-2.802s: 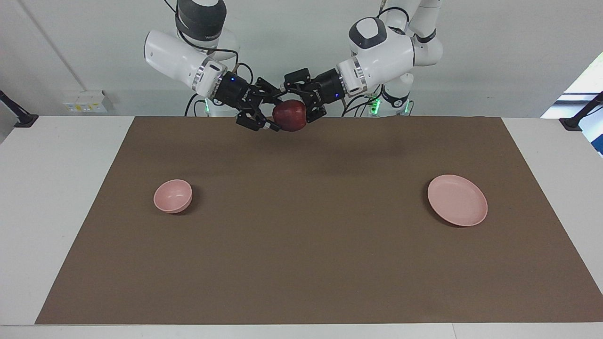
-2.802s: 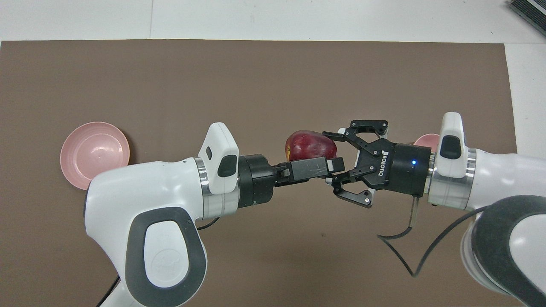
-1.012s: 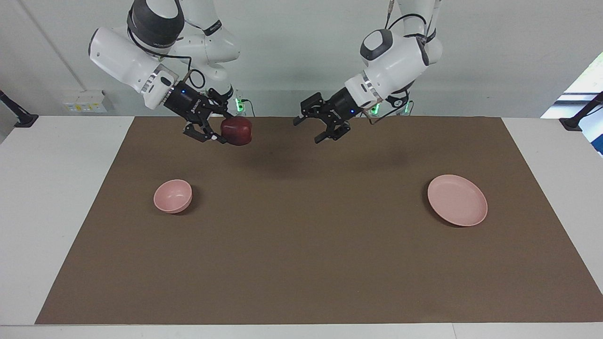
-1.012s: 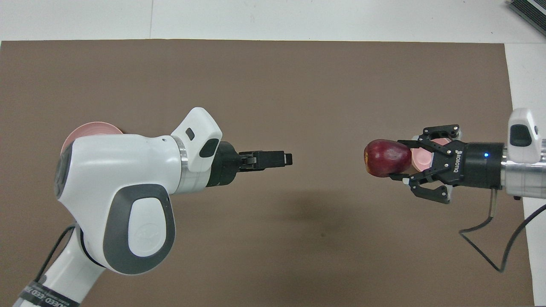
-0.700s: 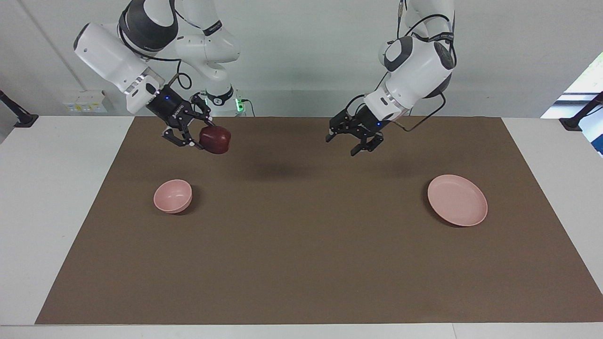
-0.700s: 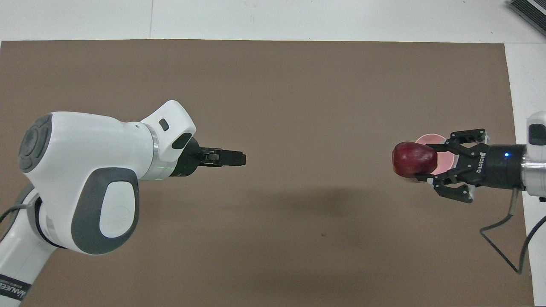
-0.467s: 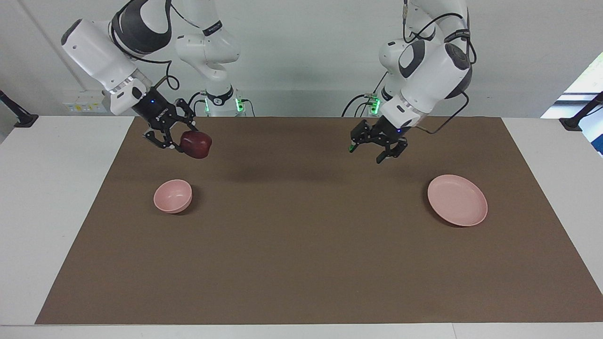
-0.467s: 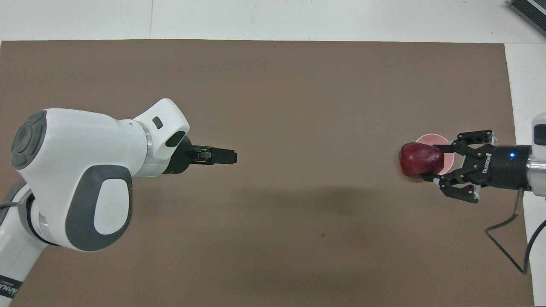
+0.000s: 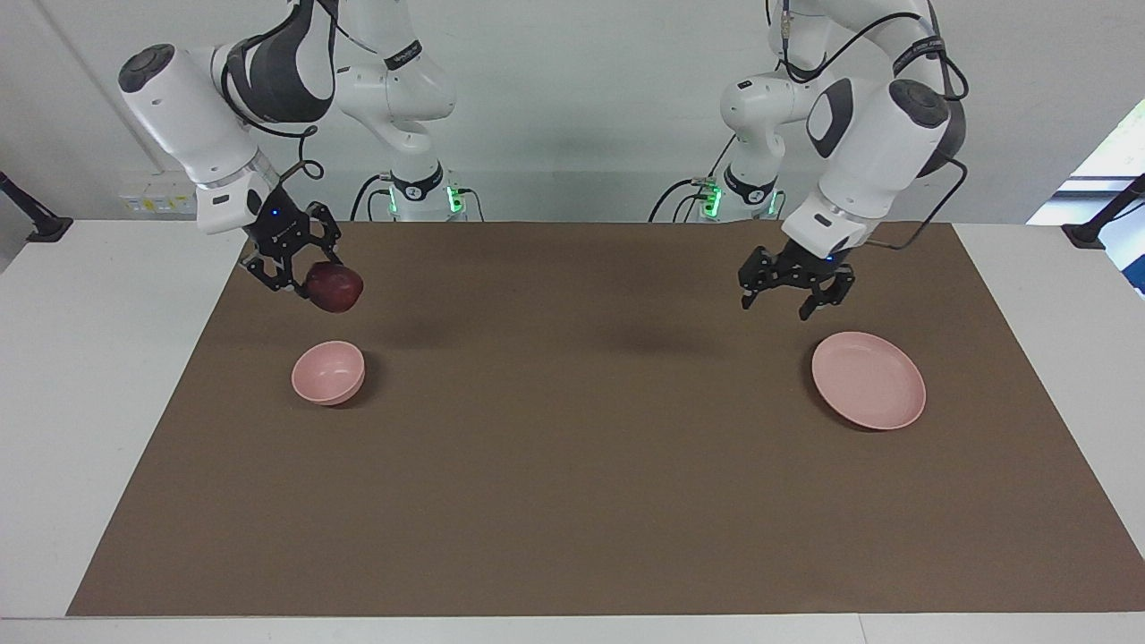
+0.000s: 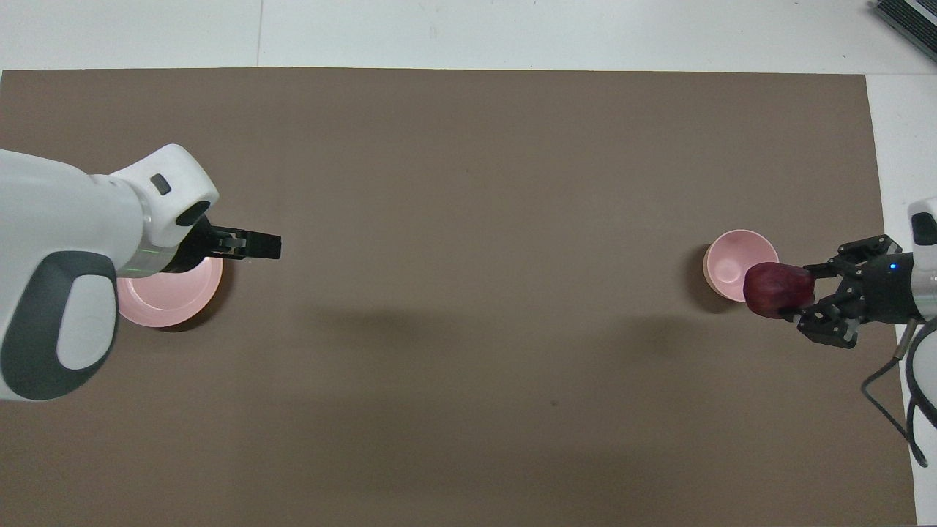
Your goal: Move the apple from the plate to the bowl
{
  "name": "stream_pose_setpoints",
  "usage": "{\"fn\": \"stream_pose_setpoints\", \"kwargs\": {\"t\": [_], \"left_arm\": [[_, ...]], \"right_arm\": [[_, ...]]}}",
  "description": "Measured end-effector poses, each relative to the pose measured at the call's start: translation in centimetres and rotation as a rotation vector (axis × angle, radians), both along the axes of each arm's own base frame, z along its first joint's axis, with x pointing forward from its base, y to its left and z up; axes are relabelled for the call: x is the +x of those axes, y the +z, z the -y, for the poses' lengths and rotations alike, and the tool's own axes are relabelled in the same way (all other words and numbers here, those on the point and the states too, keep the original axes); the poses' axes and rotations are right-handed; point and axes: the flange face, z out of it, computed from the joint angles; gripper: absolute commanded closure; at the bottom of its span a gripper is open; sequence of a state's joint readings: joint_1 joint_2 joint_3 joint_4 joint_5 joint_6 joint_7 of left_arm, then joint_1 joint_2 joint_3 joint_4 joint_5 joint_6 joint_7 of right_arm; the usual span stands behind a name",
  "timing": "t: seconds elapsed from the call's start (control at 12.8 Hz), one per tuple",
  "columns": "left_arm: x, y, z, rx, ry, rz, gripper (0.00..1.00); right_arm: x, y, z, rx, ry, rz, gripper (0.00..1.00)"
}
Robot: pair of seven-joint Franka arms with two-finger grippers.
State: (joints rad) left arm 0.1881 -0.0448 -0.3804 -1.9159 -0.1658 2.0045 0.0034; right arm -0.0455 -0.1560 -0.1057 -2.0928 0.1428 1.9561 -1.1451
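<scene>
The dark red apple [image 9: 336, 288] is held in the air by my right gripper [image 9: 315, 288], which is shut on it. It hangs above the mat at the edge of the small deep pink bowl [image 9: 328, 372], well clear of the rim. In the overhead view the apple [image 10: 774, 290] overlaps the rim of the bowl [image 10: 729, 272], with the right gripper [image 10: 796, 293] beside it. My left gripper [image 9: 776, 302] is open and empty, up in the air beside the flat pink plate [image 9: 868, 379]. In the overhead view the left gripper [image 10: 268, 247] partly covers the plate [image 10: 176, 301].
A brown mat [image 9: 581, 465] covers most of the white table [image 9: 80, 402]. Bowl and plate both stand empty on it, the bowl toward the right arm's end and the plate toward the left arm's end.
Both grippers were at the apple mid-table; the left let go. The right gripper carried the apple down toward the bowl. The left gripper moved away, empty, to beside the plate.
</scene>
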Motion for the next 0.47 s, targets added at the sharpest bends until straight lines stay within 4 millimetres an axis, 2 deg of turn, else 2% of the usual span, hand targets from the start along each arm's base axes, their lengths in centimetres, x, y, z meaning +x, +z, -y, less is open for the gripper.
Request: {"fn": "stream_pose_setpoints", "kwargs": {"t": [0.16,0.47], "left_arm": [[0.7,3.0,-3.1,0.040,0.025,0.021,0.00],[0.4,10.8,-5.3,0.086,0.016,0.057,0.00]], "right_arm": [[1.2,-0.7,0.6,-0.072,0.014,-0.021,0.80],[3.9,-2.8,0.9,-0.179,0.022,-0.052,0.81]]}}
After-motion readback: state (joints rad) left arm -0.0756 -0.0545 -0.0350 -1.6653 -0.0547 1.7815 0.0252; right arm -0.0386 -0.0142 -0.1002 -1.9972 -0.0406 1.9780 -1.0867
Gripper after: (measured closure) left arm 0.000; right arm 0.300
